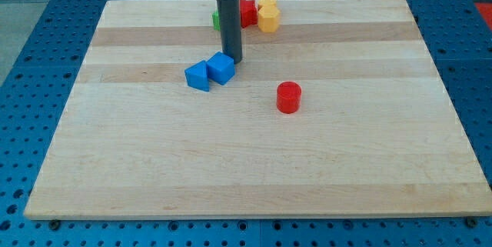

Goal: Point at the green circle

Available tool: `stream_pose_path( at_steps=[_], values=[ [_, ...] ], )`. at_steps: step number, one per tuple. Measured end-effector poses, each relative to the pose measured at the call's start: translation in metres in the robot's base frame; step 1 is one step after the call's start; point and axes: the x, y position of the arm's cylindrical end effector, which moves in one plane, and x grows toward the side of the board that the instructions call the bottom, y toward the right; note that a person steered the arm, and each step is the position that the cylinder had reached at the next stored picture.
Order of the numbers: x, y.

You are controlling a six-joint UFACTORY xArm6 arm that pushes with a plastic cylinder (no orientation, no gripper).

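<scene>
My dark rod comes down from the view's top, and my tip (233, 61) rests on the board just above and right of a blue cube (221, 68). A green block (217, 21) shows only as a sliver at the rod's left edge, near the view's top; the rod hides most of it, so its shape cannot be made out. My tip is below the green block, apart from it.
A blue triangular block (197, 75) touches the blue cube's left side. A red block (248, 12) and two yellow blocks (268, 15) cluster right of the rod at the view's top. A red cylinder (288, 97) stands near the board's middle. The wooden board (246, 162) lies on a blue pegboard.
</scene>
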Motion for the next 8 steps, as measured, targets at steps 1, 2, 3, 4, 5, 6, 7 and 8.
stream_pose_path(
  at_steps=[1,2,3,4,5,6,7,8],
  values=[
    [-0.011,-0.033],
    [-0.011,-0.079],
    [0.001,-0.121],
    [0.018,-0.141],
    [0.039,-0.144],
    [0.043,-0.142],
    [0.043,-0.128],
    [0.043,-0.108]
  ],
)
